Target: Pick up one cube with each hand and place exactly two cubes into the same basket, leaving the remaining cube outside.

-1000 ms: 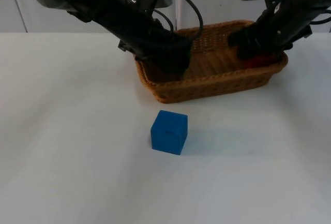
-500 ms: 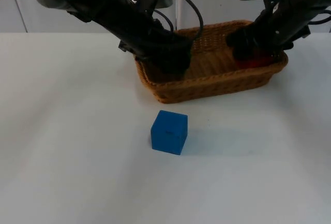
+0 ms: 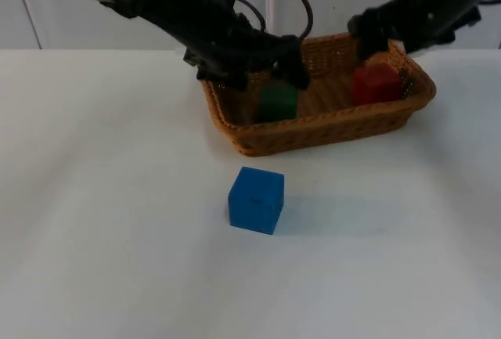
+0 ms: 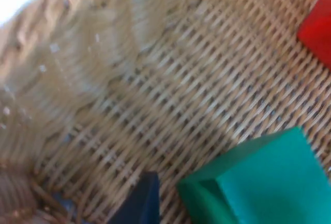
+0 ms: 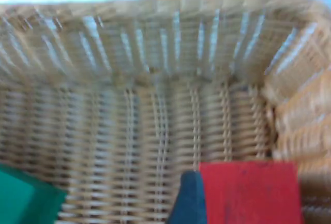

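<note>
On the white worktop (image 3: 94, 221), before a grey partition wall (image 3: 141, 22), the left gripper (image 3: 262, 69) hangs spread above the green cube (image 3: 277, 102) in the wicker basket (image 3: 321, 131). The blue cube (image 3: 256, 200) sits nearer, outside. Right gripper (image 3: 376, 35) hangs spread over the red cube (image 3: 376, 84).

White desk (image 3: 102, 237). Directly on it: woven wicker basket (image 3: 313, 131) toward the far edge, and a blue cube (image 3: 256, 200) in front of the basket, near it but apart.
</note>
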{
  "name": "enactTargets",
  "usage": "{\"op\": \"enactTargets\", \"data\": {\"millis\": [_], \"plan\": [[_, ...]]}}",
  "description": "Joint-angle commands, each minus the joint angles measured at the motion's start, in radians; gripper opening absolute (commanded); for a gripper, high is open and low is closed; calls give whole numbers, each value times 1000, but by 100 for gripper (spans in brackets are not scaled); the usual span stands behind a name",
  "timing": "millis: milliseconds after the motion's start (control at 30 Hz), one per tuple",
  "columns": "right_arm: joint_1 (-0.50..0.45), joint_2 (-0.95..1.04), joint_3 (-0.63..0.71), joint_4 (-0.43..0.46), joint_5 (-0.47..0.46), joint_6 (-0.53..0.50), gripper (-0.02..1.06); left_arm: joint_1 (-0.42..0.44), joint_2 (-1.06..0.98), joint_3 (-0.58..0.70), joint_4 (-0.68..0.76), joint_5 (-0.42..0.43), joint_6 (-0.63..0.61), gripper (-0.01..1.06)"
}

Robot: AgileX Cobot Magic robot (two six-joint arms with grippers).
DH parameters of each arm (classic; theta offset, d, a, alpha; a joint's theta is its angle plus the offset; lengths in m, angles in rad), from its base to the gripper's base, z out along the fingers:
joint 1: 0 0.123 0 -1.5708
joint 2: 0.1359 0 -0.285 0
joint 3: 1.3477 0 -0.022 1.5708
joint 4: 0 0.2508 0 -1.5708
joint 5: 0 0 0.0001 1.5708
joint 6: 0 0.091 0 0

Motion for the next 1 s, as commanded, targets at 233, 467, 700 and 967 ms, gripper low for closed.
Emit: {"op": "enactTargets", "data": {"millis": [233,467,700,967], "plan": [[-1,-169,-2,-8,80,-19,66,5,-135,2,35,61,0,102],[-1,-246,-2,-12,152,-21,66,5,-196,2,41,109,-7,102],[-1,-353,89,-12,183,-26,65,5,-247,4,68,187,-64,102],[-1,-475,259,-12,109,-26,65,5,-286,4,83,227,-89,102]]}}
